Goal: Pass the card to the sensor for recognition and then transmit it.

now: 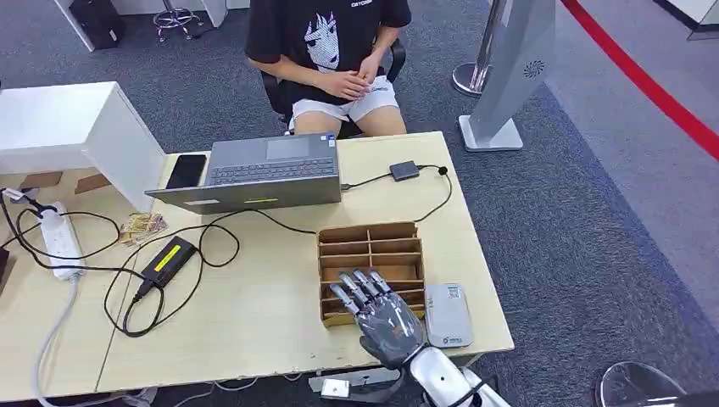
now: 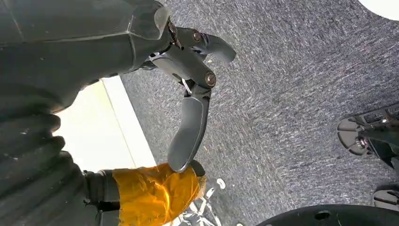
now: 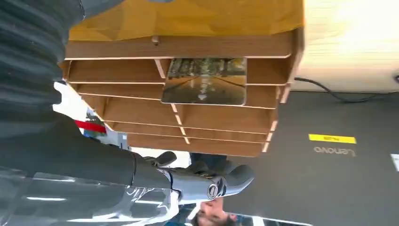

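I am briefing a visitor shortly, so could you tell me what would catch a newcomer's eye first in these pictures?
Probably the right hand, fingers spread over the near end of the wooden rack at the table's front edge, with a card standing in one of its slots. A white card reader lies just right of the hand, and a person sits behind the laptop opposite.

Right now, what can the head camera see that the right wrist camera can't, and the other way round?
The head view alone shows the grey sensor beside the wooden organizer, the phone and the seated person. The right wrist view alone shows a picture card standing in one organizer slot. Both show the organizer, the laptop and the right hand, holding nothing.
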